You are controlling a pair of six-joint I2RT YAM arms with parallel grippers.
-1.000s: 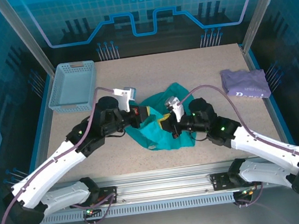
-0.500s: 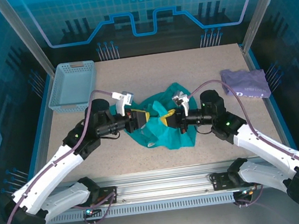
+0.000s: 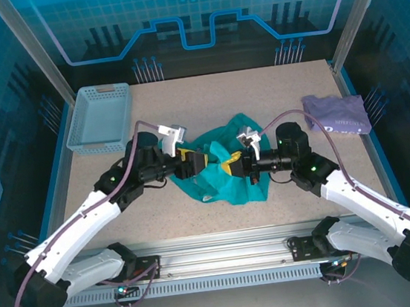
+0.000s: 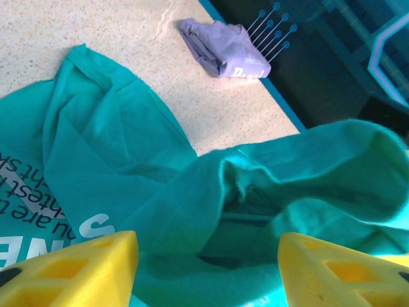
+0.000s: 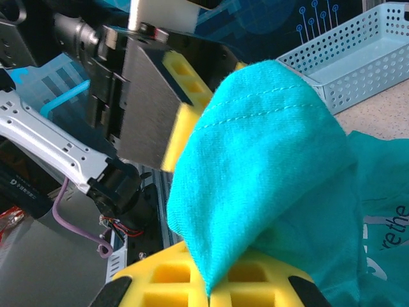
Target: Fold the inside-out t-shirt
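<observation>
1 t-shirt (image 3: 222, 183); lavender garment (image 3: 337, 115), likely 1; 1 basket (image 3: 100, 121).

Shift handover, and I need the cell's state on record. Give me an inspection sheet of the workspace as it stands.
Surface: speckled beige table, no spills seen.
Job's things: teal t-shirt bunched at the table's centre between the arms, not folded, white print showing.
Clutter: pale blue basket at far left, nothing seen inside; lavender garment folded at far right.
Grippers: left gripper open, cloth lying between its fingers; right gripper shut on a fold of the t-shirt.
Cables: purple cable arching over each wrist, no snag seen.
Surroundings: blue panels and aluminium frame around the table.
</observation>
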